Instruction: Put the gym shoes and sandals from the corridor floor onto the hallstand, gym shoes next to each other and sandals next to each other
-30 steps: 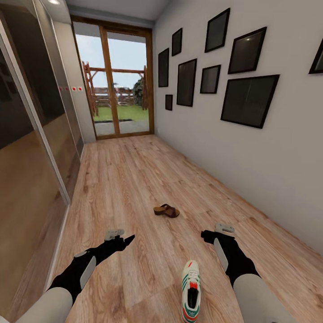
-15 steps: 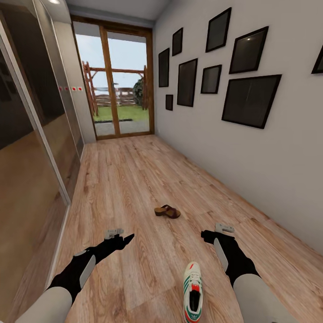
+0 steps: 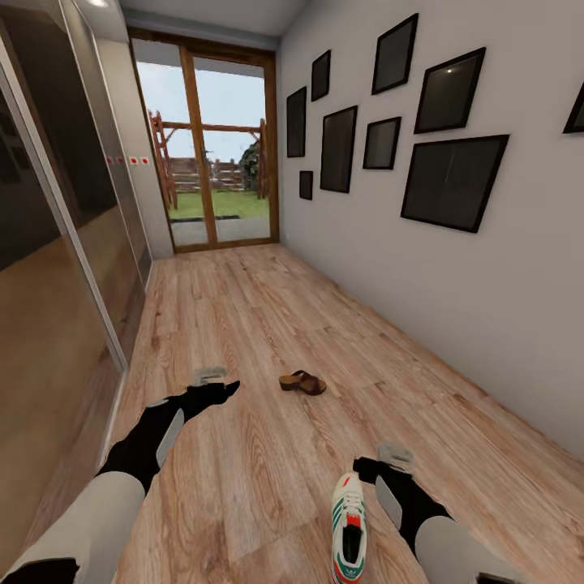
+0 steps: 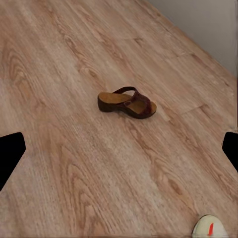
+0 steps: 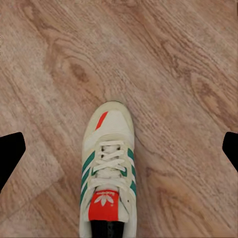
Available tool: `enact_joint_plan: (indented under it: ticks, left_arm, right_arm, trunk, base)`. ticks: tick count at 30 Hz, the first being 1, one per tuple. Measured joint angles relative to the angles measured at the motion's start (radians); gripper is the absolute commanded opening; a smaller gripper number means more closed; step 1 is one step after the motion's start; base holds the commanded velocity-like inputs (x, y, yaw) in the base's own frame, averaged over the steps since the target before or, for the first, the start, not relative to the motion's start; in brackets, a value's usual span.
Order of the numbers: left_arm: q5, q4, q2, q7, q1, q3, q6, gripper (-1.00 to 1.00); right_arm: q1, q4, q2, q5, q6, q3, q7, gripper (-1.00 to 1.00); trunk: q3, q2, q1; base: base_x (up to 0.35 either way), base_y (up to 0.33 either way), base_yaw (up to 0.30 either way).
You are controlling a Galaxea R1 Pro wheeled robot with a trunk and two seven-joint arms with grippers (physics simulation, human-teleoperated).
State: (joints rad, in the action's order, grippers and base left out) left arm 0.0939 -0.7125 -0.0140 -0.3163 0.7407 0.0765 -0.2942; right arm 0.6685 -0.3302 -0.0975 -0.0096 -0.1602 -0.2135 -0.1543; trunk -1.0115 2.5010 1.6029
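One brown sandal [image 3: 302, 382] lies on the corridor floor [image 3: 243, 324] ahead, heel toward the left. My left gripper [image 3: 229, 388] hovers open left of it and apart from it. In the left wrist view the sandal [image 4: 127, 102] sits ahead of the spread black fingertips [image 4: 10, 154]. One white gym shoe [image 3: 348, 527] with green stripes lies close in front of me, toe pointing away. My right gripper [image 3: 362, 466] hangs open just above its toe. The right wrist view looks straight down on the gym shoe [image 5: 109, 171] between wide-apart fingertips [image 5: 10, 151]. The hallstand is out of view.
A grey wall [image 3: 454, 308] with several dark picture frames runs along the right. Dark glossy sliding panels [image 3: 57, 268] line the left. A wood-framed glass door [image 3: 212, 154] closes the far end. The gym shoe's toe [image 4: 210, 229] shows in the left wrist view.
My left arm has reached forward toward the sandal. My right arm has drawn back and down over the gym shoe's toe. The shoes have not moved.
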Motion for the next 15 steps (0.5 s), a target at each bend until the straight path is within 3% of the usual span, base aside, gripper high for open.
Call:
enact_joint_plan:
  ticks: [2, 6, 15]
  left_arm:
    - [0.0, -0.001, 0.006, 0.005, 0.001, -0.039, 0.0, 1.0]
    - [0.0, -0.001, 0.018, 0.006, 0.001, -0.131, -0.001, 1.0]
    - [0.001, -0.001, 0.018, 0.006, 0.001, -0.161, -0.001, 1.0]
  right_arm:
    - [0.0, 0.057, 0.0, 0.0, 0.079, -0.001, 0.001, 1.0]
    - [0.0, 0.131, 0.0, 0.001, 0.144, 0.002, -0.001, 1.0]
    - [0.0, 0.153, 0.0, 0.001, 0.16, 0.003, 0.0, 1.0]
  trunk:
    - [0.0, 0.0, 0.0]
    - [0.0, 0.0, 0.0]
    - [-0.008, 0.0, 0.001]
  base:
    - [0.0, 0.0, 0.0]
    - [0.0, 0.0, 0.0]
    - [0.0, 0.0, 0.0]
